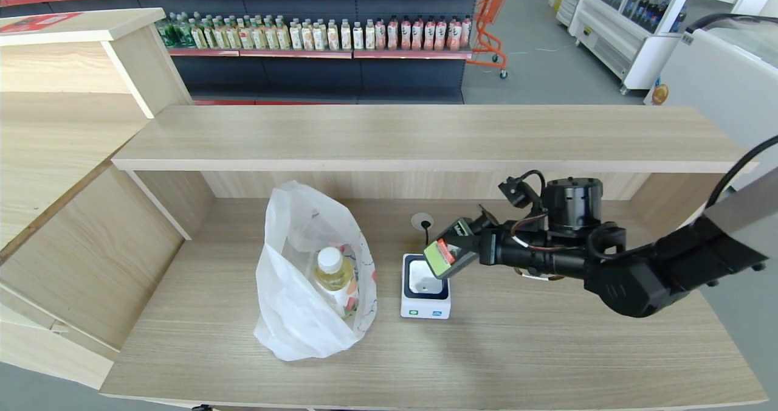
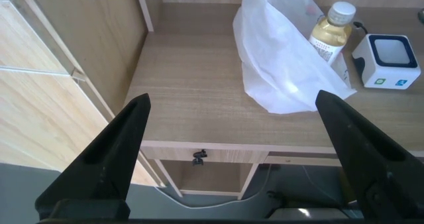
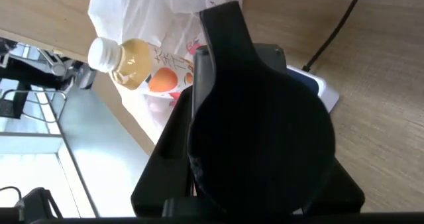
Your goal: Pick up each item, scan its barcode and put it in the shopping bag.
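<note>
One box (image 1: 448, 254) over scanner (image 1: 425, 305), bag (image 1: 292, 314) beside

"Where's the head camera looking from?"

"High up. It faces forward and down over the whole counter (image 1: 486, 350), with the shelves (image 1: 316, 52) beyond."

"And the wrist cameras?"

"The left one sits back off the counter's near edge, looking across it between its own fingers (image 2: 106, 164). The right one is close in above the scanner (image 1: 425, 292), just behind the small box (image 1: 448, 252)."

"What do they share?"

"All three catch the bag (image 1: 292, 314), the bottle (image 1: 333, 271) and the scanner."
</note>
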### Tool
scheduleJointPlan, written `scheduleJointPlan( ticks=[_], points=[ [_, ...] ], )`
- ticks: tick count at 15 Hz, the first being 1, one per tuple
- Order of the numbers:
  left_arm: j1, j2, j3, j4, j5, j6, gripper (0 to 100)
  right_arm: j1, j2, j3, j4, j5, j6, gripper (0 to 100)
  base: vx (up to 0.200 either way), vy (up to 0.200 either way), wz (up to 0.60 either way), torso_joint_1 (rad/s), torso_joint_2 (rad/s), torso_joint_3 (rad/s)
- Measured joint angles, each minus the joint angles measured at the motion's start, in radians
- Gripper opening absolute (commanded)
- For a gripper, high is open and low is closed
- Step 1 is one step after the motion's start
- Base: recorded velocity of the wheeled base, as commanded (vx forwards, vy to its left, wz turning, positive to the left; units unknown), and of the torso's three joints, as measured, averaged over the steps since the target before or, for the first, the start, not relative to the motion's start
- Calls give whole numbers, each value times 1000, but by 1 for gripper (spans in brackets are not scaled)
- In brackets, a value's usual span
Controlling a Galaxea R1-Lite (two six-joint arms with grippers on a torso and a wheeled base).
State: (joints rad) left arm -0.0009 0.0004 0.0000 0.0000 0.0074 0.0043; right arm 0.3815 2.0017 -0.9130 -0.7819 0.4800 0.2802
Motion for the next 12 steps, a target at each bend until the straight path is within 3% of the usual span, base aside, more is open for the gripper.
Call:
scheduleJointPlan(
  ticks=[5,8,12],
  points=[
    [0,0,0,0,0,0,100,-27,-291,293,1,5,-140,0,0,0,0,0,0,0],
    [0,0,0,0,0,-1,100,-44,-436,412,4,9,-91,0,0,200,0,-4,1,2],
    [-1,0,0,0,0,0,100,-79,-482,408,1,7,-85,0,0,200,0,11,2,5]
  ],
)
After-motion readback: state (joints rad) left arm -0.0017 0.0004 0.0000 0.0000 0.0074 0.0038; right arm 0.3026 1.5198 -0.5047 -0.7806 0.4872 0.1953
